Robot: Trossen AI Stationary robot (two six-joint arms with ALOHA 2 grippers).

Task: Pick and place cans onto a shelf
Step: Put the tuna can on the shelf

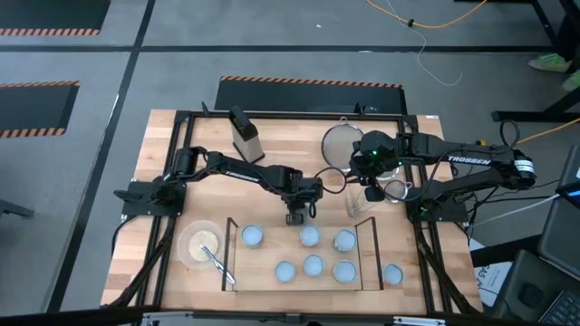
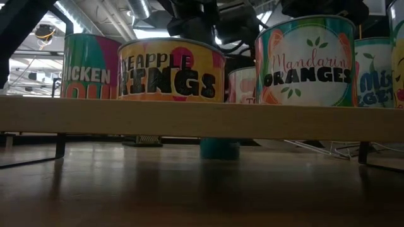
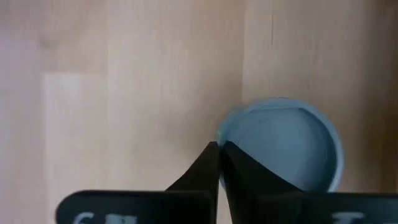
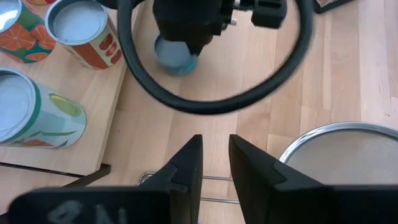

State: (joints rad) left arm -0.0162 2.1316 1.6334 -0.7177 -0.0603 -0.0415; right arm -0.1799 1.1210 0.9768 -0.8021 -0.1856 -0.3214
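Observation:
Several cans (image 1: 314,265) stand upright on the shelf (image 1: 269,255), a low wood board near the table's front edge; one more can (image 1: 392,273) stands on the table just right of it. A small teal can (image 3: 292,146) stands on the table just beyond the shelf's far edge, and in the low view this teal can (image 2: 219,149) shows under the board. My left gripper (image 1: 295,217) points down over it, shut at its rim. My right gripper (image 1: 367,186) hovers open farther back on the right, with nothing between its fingers (image 4: 186,162). My left gripper (image 3: 217,155) comes from above, pointing steeply down, and its two fingers are closed together at the teal can's rim (image 3: 219,134). One finger lies over the can's top and the other outside its wall. The can stands upright on the table.
A pale bowl with a utensil (image 1: 201,243) sits left of the shelf. A round mesh strainer (image 1: 343,145) lies at the back right, a second one (image 4: 348,155) lies below my right gripper, and a dark block (image 1: 245,134) stands at the back. Black frame rails edge the table.

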